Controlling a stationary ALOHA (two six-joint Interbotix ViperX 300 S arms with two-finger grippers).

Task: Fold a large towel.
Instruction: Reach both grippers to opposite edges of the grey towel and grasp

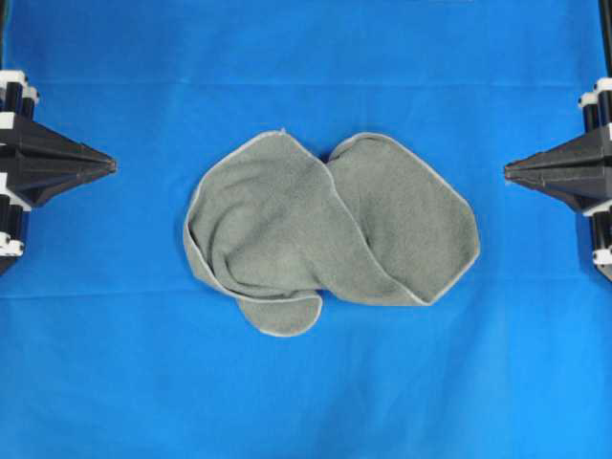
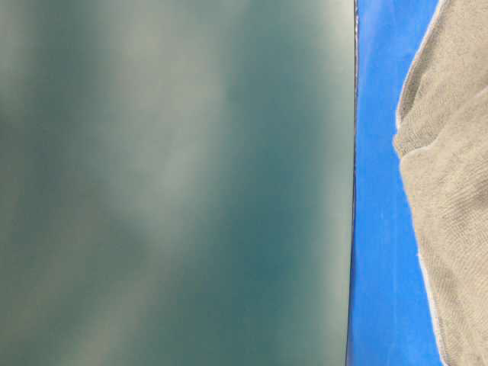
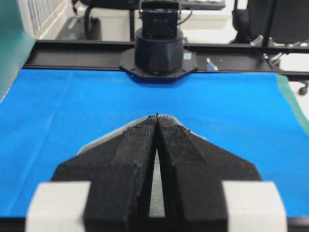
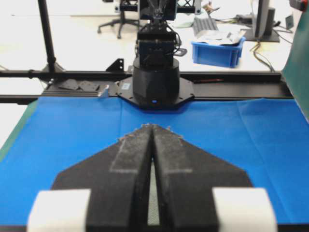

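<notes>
The towel [image 1: 330, 234] is seen crumpled mid-bench on the blue sheet [image 1: 306, 402], its long axis run roughly from one arm toward the other. The left gripper [image 1: 113, 165] and right gripper [image 1: 507, 171] are parked at the edges, jaws pressed closed on nothing. The right is judged slightly nearer; both are well apart from the cloth.

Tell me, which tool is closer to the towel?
Right, narrowly. The right tool sits just off the towel on its right side; the left tool waits farther off its left edge. Neither touches it.
</notes>
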